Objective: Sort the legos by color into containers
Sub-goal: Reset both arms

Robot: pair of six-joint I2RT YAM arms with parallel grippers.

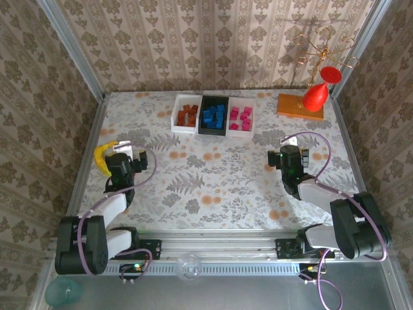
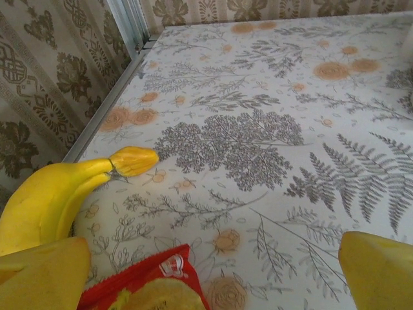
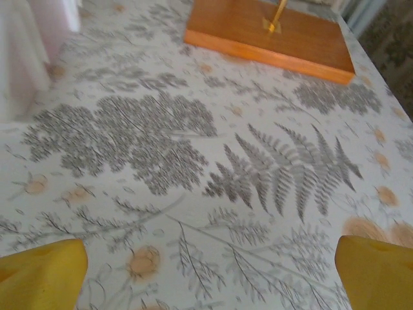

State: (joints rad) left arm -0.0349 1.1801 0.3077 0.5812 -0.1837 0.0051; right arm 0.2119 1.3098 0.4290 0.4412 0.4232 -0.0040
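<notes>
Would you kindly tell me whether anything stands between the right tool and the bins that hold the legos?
Nothing visible does. Only bare patterned tabletop lies between the right tool and the bins, where the legos already sit sorted; the orange base stands farther right, off that path.

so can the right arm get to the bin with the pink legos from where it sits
Probably yes: only bare table lies between the right gripper and that white bin, and the orange base sits off to the side.

legos (image 1: 213,116) in containers (image 1: 183,128), banana (image 1: 102,159) far left
</notes>
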